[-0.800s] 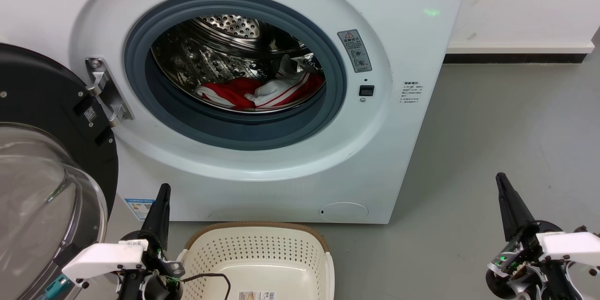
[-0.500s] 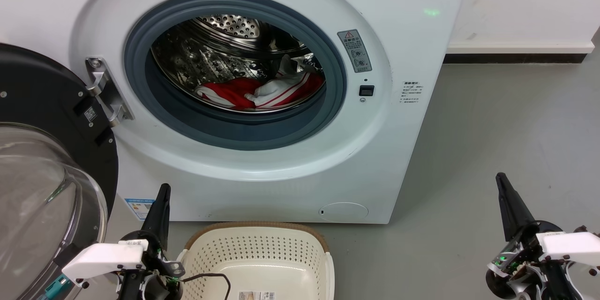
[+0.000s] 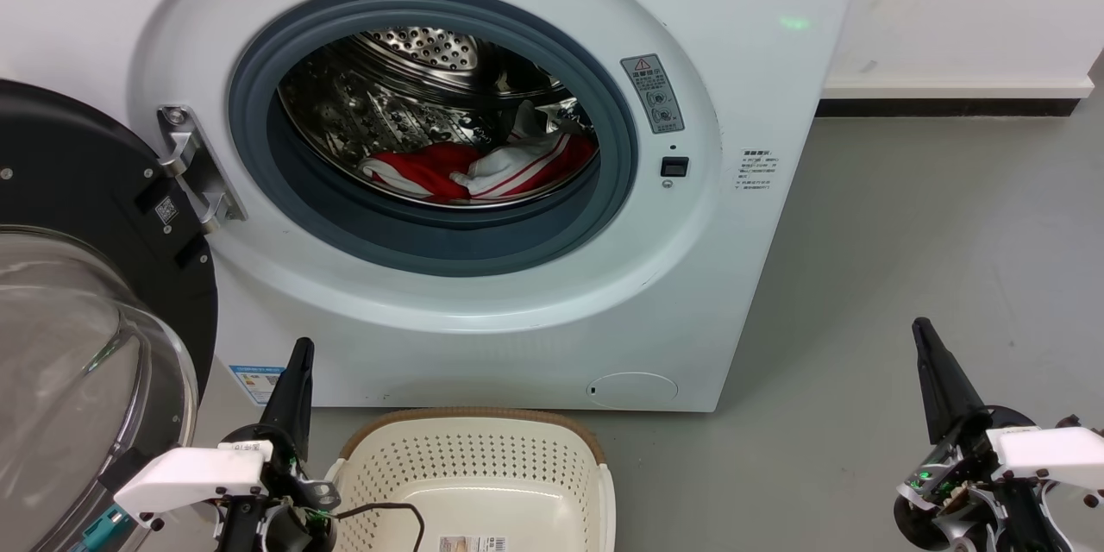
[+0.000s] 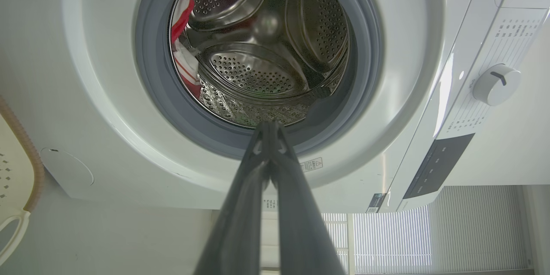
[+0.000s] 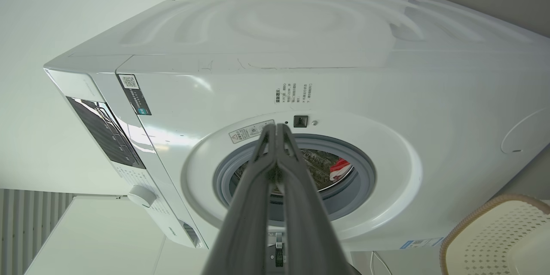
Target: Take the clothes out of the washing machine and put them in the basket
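My left tool (image 3: 301, 348) and right tool (image 3: 922, 328) were fully closed, tips together, holding nothing. The clothes (image 3: 448, 168) lay inside the washing machine (image 3: 742, 259), at 12 o'clock from the basket (image 3: 470, 416).

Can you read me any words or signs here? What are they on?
Nothing is sharp enough to quote.
Warning triangle on the grey sticker, washing machine front: text too small.
White label on the same front: too small.
QR code on the door's black rim: no words.
Barcode label in the basket: too small.
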Controlling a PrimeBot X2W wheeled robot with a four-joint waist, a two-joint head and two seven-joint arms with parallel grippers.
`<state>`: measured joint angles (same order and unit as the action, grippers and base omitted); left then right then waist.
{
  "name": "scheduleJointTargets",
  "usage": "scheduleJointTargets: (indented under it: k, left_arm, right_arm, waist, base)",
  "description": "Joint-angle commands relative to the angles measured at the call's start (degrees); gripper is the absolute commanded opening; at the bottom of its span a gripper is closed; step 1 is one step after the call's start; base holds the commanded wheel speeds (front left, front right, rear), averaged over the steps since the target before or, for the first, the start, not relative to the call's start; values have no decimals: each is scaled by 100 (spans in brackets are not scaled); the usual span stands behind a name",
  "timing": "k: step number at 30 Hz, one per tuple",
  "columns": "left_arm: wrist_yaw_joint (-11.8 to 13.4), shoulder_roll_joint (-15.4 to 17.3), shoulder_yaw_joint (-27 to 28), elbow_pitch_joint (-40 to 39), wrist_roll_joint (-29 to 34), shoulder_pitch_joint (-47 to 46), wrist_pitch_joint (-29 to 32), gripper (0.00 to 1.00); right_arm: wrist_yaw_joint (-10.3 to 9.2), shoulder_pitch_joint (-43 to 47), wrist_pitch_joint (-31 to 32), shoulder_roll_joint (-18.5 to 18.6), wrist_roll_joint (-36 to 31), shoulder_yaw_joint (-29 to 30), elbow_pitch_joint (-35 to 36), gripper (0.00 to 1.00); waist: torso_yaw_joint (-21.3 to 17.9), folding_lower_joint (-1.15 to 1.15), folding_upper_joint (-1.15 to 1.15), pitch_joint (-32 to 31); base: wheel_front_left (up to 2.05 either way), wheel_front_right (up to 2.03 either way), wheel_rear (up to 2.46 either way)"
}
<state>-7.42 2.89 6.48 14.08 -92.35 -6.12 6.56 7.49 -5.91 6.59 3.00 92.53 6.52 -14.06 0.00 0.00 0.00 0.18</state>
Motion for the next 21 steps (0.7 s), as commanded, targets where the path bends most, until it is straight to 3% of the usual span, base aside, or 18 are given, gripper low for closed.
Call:
scheduleJointTargets:
  k: [1,9,10,21]
  left_arm:
    - [-26,-4,15,-2,-14,-35,11,0]
    - [-26,-4,15,-2,-14,-35,11,0]
    - [1,-1,-3,7,2,4,-4,100]
    - [11,-8,-9,-61,430,137,-243,100]
  right_arm:
    - [0,-75,1,-19,-25,-2,-8,0]
    - [0,-75,1,-19,-25,-2,-8,0]
    - [0,6,-5,0,-3,0,-7,100]
    - [0,162,-234,-3,-338,37,-89,100]
  waist:
    - [0,0,0,0]
    - [0,0,0,0]
    - [0,0,0,0]
    - [-1,0,0,6]
  base:
    - [0,0,0]
    - [0,0,0]
    - [0,0,0]
    - [0,0,0]
